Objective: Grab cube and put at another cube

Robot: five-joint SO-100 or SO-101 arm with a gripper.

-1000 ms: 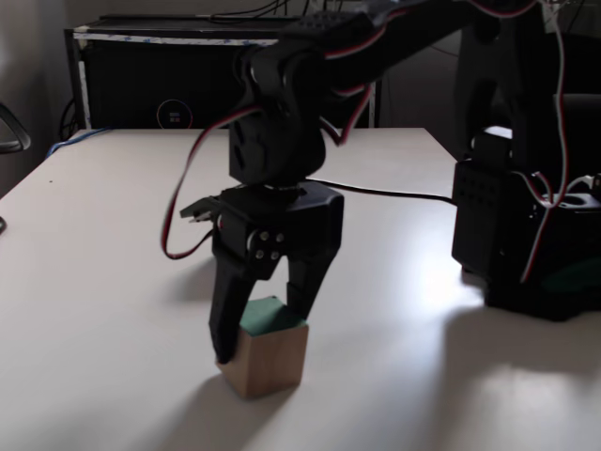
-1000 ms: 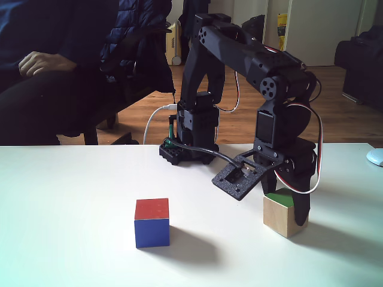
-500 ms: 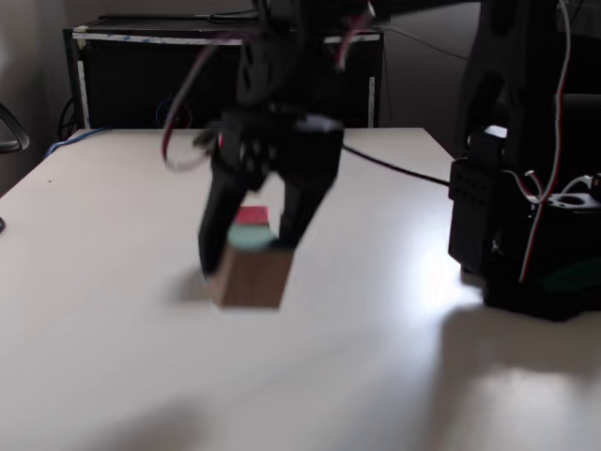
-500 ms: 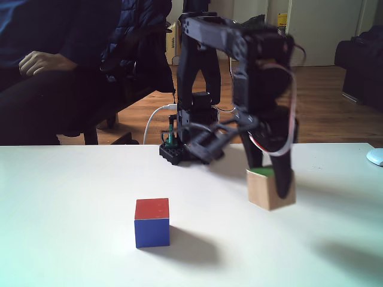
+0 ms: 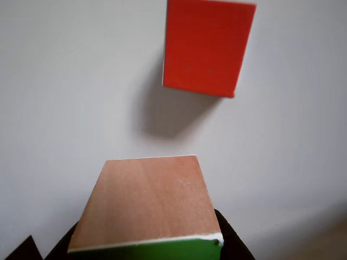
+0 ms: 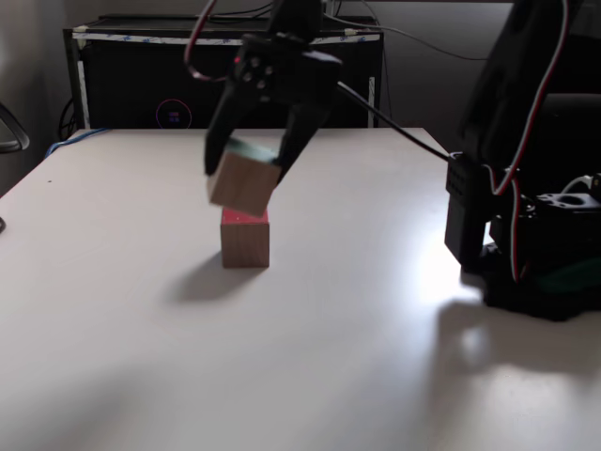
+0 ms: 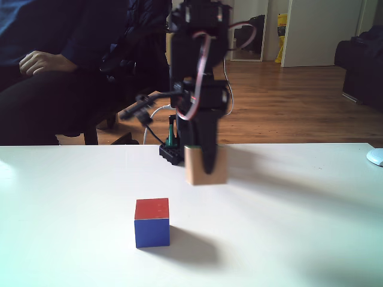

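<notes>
Lifted cube (image 6: 242, 183) carried, apparently above another cube (image 6: 245, 241)

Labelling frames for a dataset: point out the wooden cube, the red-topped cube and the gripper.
wooden cube (image 5: 143, 203), other view, on its plain wood face
red-topped cube (image 7: 152, 210), a fixed view, on its red top face
gripper (image 6: 246, 169), a fixed view, between the fingertips

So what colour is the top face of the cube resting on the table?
Red: the resting cube's top face is red above a blue side, clearest in a fixed view.
</notes>
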